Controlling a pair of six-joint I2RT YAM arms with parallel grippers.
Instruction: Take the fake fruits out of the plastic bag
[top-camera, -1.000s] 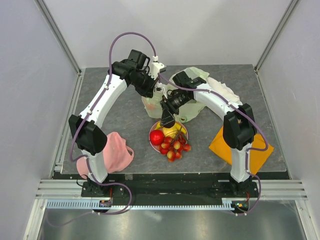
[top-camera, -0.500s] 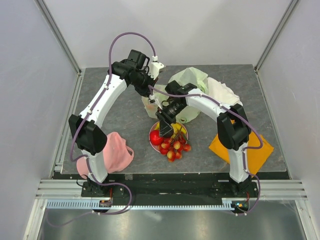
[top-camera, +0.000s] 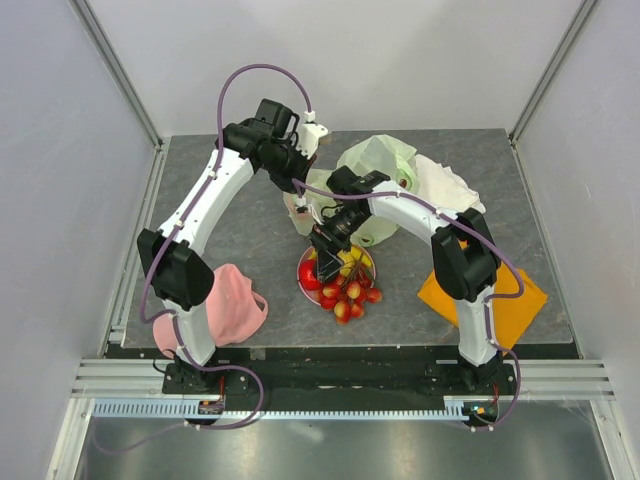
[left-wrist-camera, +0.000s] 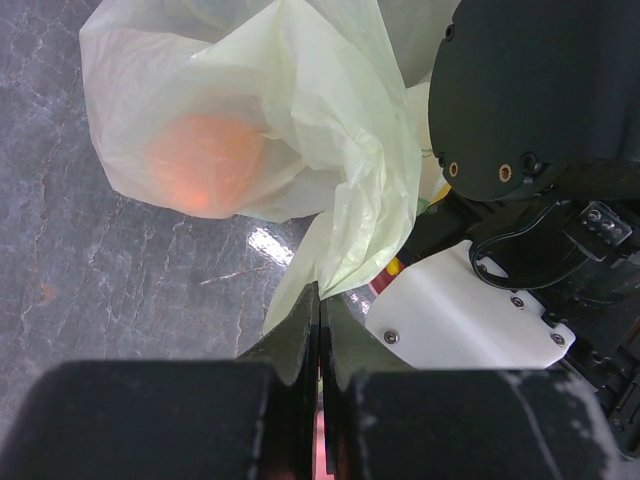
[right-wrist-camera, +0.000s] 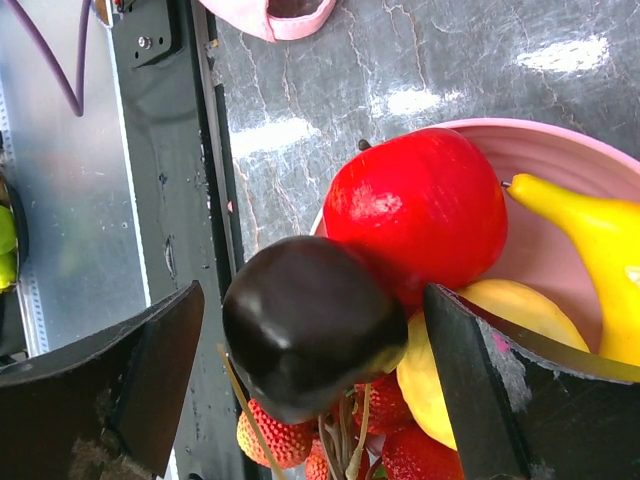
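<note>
Since a second ago: the right arm (top-camera: 400, 205) has shifted toward the front and its claw has gone from part-spread to fully spread. The left arm has not shifted.

- Plastic bag (top-camera: 378, 158): lies crumpled at the rear centre of the table (top-camera: 240, 230). Its long axis runs from the right rear down to a lobe at front left, just behind the plate. That lobe points toward the plate.
- Left gripper (left-wrist-camera: 320, 300): pinched tight on a fold of the bag's film, beside the lobe.
- Pink plate (right-wrist-camera: 560, 140): in front of the bag, piled with fruit.
- Right gripper (right-wrist-camera: 312, 300): over the plate, jaws wide, a gap showing on each side of the plum. It holds nothing.
- Fruit out of the bag: the apple (right-wrist-camera: 415, 215), the banana (right-wrist-camera: 590, 235) and the berry cluster (right-wrist-camera: 270, 440), with the plum (right-wrist-camera: 305, 335) perched on top near the plate's middle.
- Banana: in the right wrist view its long axis slants from upper left to lower right, tip pointing to the apple.
- Plum: near round, so no clear axis.
- Orange (left-wrist-camera: 205, 165): in the bag's lobe, glowing through the film.

Risks, as I judge them:
- The plum sits high on round, glossy fruit near the plate's middle. A finger brushing it as the claw lifts could roll it onto the table.
- The film is thin and slick. If the left pinch slips, the lobe could sag and close over the orange.
- The right arm is close against the bag and could drag it.
</note>
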